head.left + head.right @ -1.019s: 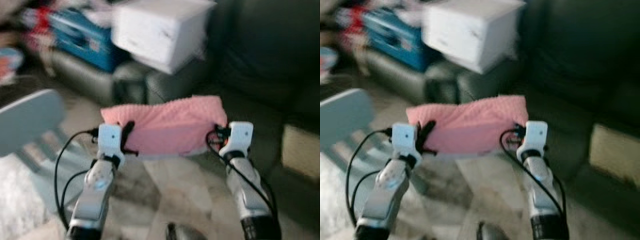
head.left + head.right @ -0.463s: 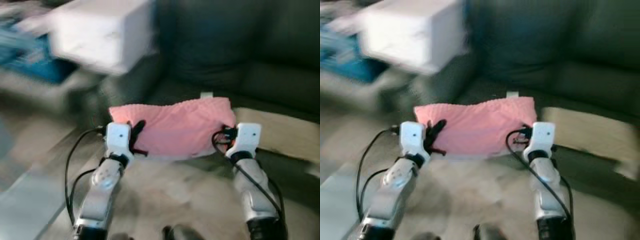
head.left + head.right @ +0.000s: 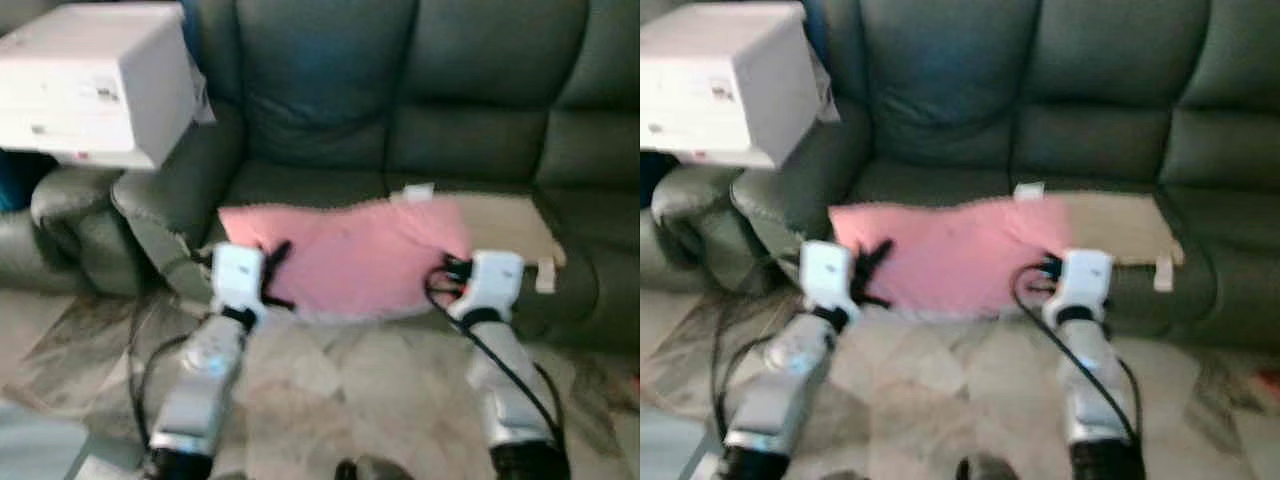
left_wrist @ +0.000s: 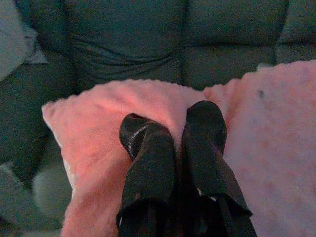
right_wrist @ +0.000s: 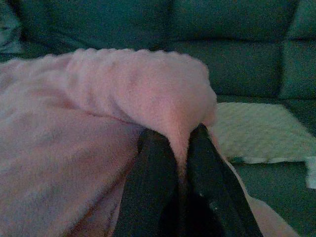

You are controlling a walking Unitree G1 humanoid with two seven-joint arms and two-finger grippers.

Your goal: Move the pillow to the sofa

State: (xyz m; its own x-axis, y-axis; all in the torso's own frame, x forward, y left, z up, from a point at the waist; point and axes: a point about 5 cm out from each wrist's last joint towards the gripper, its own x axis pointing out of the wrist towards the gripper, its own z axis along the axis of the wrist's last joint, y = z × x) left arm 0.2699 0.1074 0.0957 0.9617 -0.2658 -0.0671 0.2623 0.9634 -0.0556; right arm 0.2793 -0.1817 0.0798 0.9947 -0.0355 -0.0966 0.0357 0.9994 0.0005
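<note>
I hold the pink pillow (image 3: 350,255) stretched between my two arms, in front of the dark green sofa (image 3: 420,110). My left claw (image 4: 173,126) is pinched on the pillow's left end, its two black fingers (image 4: 148,163) pressed close together with a fold of the fuzzy pink fabric caught between them. My right claw (image 5: 178,136) is pinching the pillow's right end in the same way, a ridge of pink fabric squeezed up between its fingers (image 5: 150,173). From my head camera the pillow hangs in the air across the front edge of the sofa's seat, its upper edge overlapping the seat cushions, and I cannot tell whether it touches the seat. On the seat to the right of the pillow lies a pale beige mat (image 3: 510,225), with a small white tag (image 3: 418,191) showing just above the pillow's top edge. A large white box (image 3: 95,80) sits on the sofa's left armrest, and beside that is another grey-green armrest (image 3: 60,215) of a neighbouring seat. Below my arms is a marbled tile floor (image 3: 350,390), and black cables (image 3: 500,365) loop along my silver forearms.
</note>
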